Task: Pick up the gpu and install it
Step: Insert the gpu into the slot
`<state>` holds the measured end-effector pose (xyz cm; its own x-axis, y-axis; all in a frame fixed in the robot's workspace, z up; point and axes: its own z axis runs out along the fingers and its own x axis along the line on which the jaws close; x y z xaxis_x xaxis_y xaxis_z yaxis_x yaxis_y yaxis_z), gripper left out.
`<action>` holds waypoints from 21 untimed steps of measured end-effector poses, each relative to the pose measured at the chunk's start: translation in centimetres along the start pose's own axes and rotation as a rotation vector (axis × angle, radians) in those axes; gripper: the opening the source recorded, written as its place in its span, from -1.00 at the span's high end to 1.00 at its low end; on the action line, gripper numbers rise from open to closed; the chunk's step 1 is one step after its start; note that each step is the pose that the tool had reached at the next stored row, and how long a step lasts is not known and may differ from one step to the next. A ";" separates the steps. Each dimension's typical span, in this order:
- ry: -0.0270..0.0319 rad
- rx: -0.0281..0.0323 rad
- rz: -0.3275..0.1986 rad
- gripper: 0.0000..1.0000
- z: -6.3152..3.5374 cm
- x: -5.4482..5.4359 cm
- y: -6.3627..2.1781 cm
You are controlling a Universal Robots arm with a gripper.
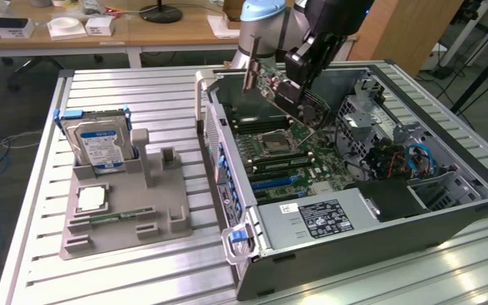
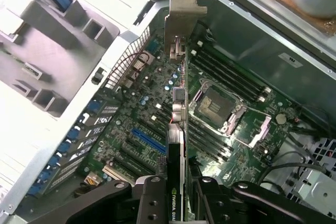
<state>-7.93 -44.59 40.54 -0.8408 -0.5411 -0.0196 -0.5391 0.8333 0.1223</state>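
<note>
Exterior view, upper centre: the gripper (image 1: 299, 75) pinches the gpu (image 1: 268, 79), tilted above the open case (image 1: 447, 216). Wrist view: the card hangs edge-on over the motherboard (image 2: 126, 129); best squared with the blue slot (image 2: 148, 141).

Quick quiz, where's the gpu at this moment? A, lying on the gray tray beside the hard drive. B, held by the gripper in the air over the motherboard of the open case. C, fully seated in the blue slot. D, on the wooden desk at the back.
B: the gripper clamps the gpu edge-on above the motherboard, and the blue slot below lies empty.
</note>
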 end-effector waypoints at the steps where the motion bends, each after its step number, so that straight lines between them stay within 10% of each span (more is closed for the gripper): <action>1: 0.0009 -0.0002 -0.007 0.48 0.00 0.0 0.00; 21: 0.0088 -0.0015 -0.072 0.48 -0.06 -1.7 -1.07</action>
<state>-5.96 -44.59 40.50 -0.7993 -0.6006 -0.0197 -0.5981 0.7920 0.1223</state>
